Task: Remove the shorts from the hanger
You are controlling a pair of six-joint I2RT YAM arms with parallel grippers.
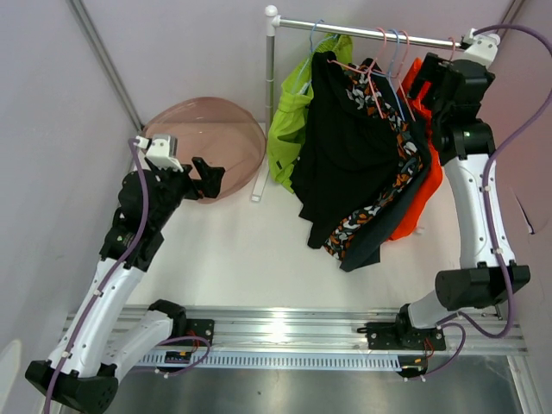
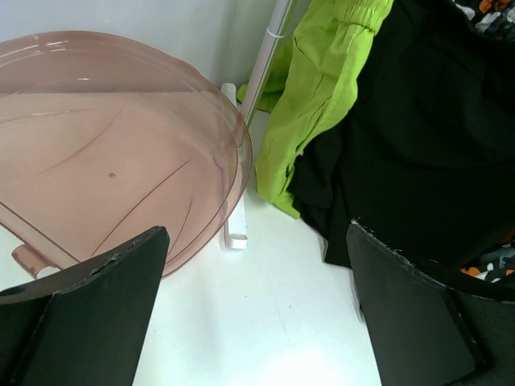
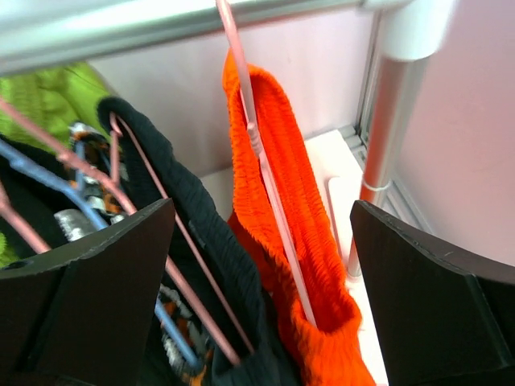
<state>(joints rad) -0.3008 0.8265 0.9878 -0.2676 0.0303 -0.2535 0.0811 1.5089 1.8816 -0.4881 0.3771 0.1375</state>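
Note:
Several shorts hang on a metal rail (image 1: pixel 371 31): lime green (image 1: pixel 289 121), black (image 1: pixel 345 147), patterned (image 1: pixel 379 194) and orange (image 1: pixel 420 185). In the right wrist view the orange shorts (image 3: pixel 282 201) hang by their waistband on a pink hanger (image 3: pixel 265 177), with black shorts (image 3: pixel 193 217) on another pink hanger to their left. My right gripper (image 3: pixel 261 281) is open, raised by the rail's right end, its jaws on either side of the orange waistband without touching it. My left gripper (image 1: pixel 210 177) is open and empty, high over the table left of the rack (image 2: pixel 257 322).
A pink translucent bowl (image 1: pixel 207 142) lies at the back left, next to the left gripper, and fills the upper left of the left wrist view (image 2: pixel 105 153). The rack's white post (image 1: pixel 271 69) and foot (image 2: pixel 233 233) stand beside it. A right post (image 3: pixel 390 137) stands close to the right gripper.

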